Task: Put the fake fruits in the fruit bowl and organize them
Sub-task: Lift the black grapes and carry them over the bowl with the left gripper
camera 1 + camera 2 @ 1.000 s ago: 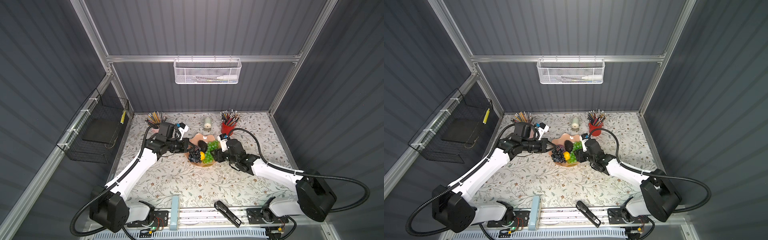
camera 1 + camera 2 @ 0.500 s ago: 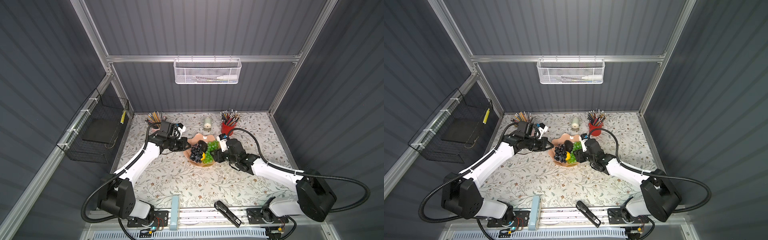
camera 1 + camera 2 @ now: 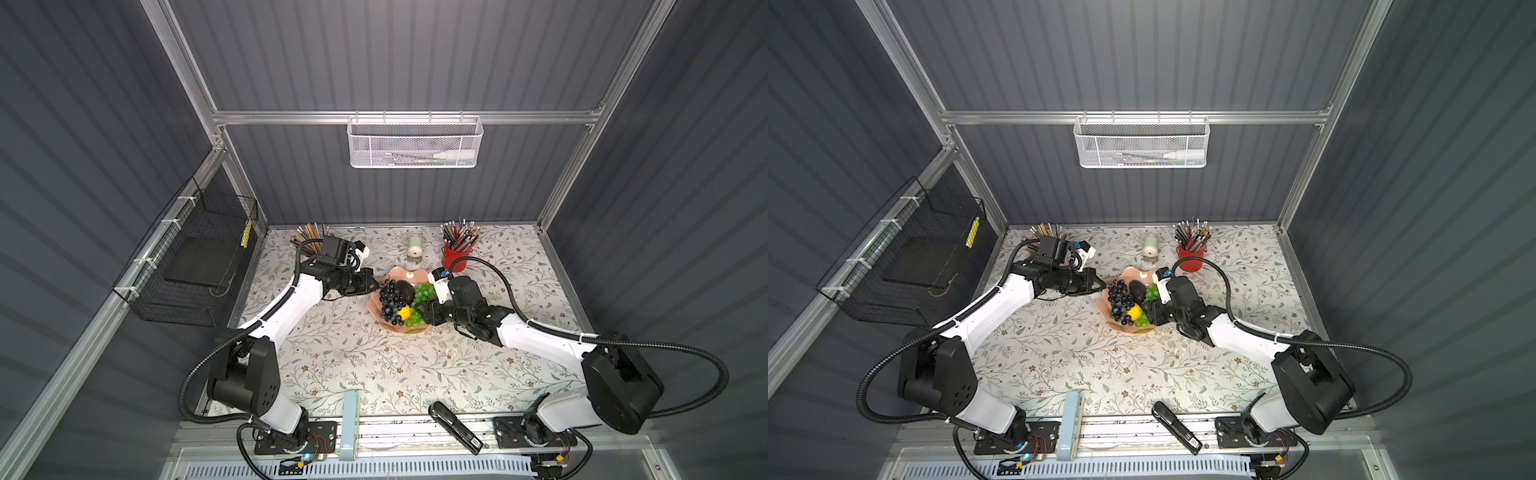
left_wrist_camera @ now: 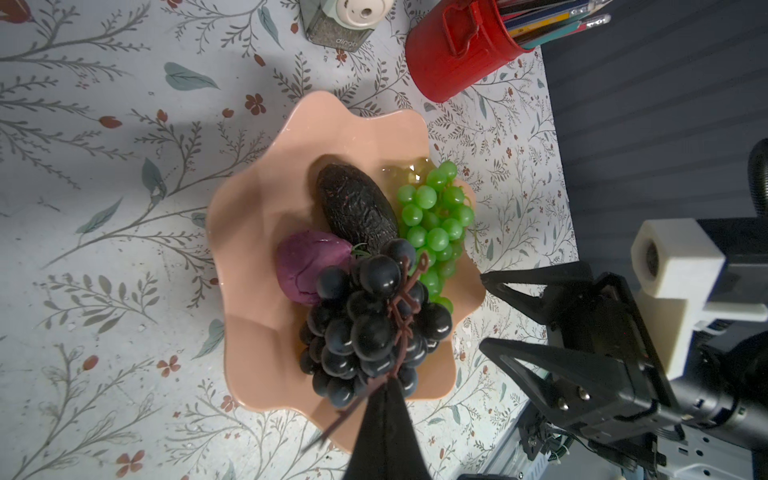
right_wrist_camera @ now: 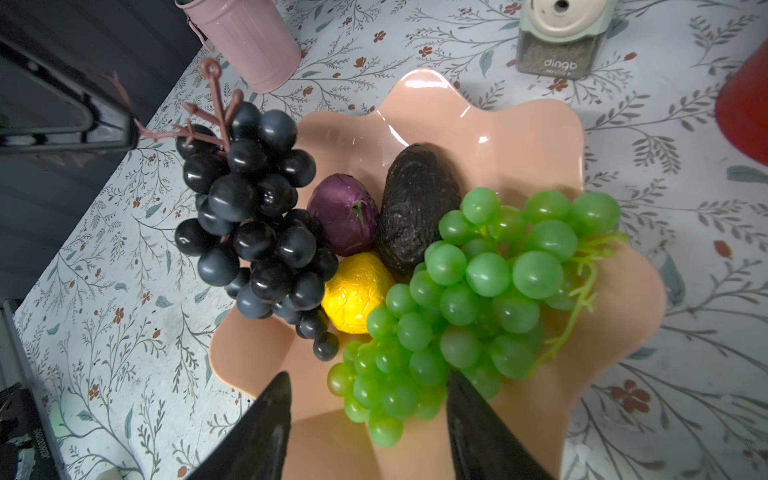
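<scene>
As the left gripper [image 3: 375, 286] stays clamped on the brown stem of the dark grape bunch [image 3: 390, 301], that bunch has been lifted from where it lay a second ago and now hangs over the left side of the peach fruit bowl [image 4: 257, 232]. Inside sit the purple fruit [image 4: 309, 270], avocado [image 4: 355, 208], lemon [image 5: 355, 293] and green grape bunch [image 5: 482, 291]. The right gripper [image 5: 369, 380] stands with jaws apart at the green bunch's tip, perhaps brushing it. This looks like rearranging; the dark bunch still needs setting down.
</scene>
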